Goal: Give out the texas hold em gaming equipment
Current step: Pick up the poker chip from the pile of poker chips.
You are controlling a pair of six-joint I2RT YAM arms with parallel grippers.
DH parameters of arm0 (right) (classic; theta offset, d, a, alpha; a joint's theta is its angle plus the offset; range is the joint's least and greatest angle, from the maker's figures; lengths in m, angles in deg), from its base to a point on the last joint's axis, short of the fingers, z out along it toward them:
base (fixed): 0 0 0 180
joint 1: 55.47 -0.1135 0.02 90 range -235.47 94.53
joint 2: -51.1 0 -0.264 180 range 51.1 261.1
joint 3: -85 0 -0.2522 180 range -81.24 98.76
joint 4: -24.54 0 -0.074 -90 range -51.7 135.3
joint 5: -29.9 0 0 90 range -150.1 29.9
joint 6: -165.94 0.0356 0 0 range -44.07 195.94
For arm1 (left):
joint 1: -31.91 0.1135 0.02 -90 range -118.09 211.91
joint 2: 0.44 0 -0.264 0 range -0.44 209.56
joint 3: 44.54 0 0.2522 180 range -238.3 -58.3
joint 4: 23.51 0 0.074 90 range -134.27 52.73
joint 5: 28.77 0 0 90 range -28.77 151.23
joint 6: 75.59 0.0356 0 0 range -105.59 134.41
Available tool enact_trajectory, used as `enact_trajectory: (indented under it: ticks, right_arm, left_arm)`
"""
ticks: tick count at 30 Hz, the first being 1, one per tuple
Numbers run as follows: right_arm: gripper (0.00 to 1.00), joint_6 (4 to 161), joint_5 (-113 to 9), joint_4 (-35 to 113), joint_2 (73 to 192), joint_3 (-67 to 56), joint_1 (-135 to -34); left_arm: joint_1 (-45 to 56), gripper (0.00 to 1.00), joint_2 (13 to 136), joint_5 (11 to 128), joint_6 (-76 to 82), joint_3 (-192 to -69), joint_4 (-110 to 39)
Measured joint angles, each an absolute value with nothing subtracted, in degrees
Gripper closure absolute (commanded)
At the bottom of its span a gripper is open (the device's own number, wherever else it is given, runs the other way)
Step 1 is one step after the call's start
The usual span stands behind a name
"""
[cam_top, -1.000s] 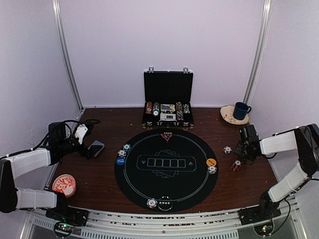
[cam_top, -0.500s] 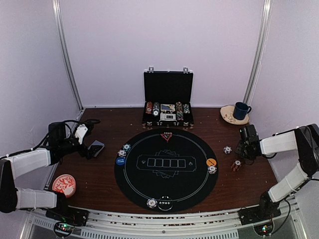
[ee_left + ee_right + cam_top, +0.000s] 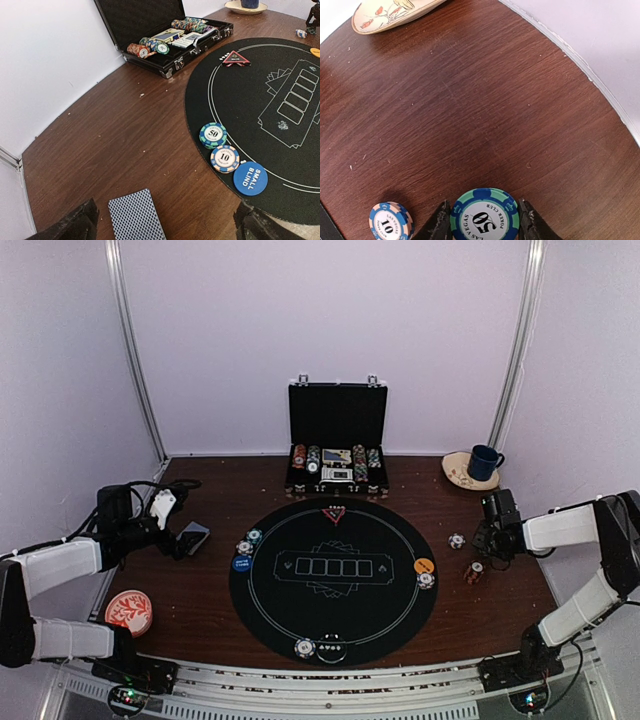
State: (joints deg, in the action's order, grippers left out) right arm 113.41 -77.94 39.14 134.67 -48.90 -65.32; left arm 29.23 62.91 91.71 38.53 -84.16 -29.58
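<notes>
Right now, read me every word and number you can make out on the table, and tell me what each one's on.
"50": teal chip
"10": white-and-orange chip
"SMALL BLIND": blue button disc
"LAS VEGAS", "POKER CLUB", "50": green-and-blue chip, right wrist view
"10": blue-and-peach chip; its ring lettering is too small
Too small to read: red triangle marker, briefcase chips

my right pincer has drawn its jaws in over the past second. they stood wide of the green chip and now press against both of its edges. seen from above, my right arm's elbow appears to have shifted slightly outward.
</notes>
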Motion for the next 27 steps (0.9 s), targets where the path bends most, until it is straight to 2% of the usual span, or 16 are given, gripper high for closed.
enact_trajectory:
  ticks: [3,20,27]
  right_arm:
    - [0.64,113.4,-78.0,39.1,134.7,-48.9,-65.3]
    - [0.64,113.2,-79.2,40.1,131.4,-48.9,-66.1]
    - [0.64,111.6,-81.5,42.8,126.4,-47.7,-74.1]
  left_arm:
    - [29.2,0.02,62.9,91.7,38.5,-84.2,-29.6]
    - [29.2,0.02,62.9,91.7,38.5,-84.2,-29.6]
    - [29.2,0.02,63.0,91.7,38.5,-84.2,-29.6]
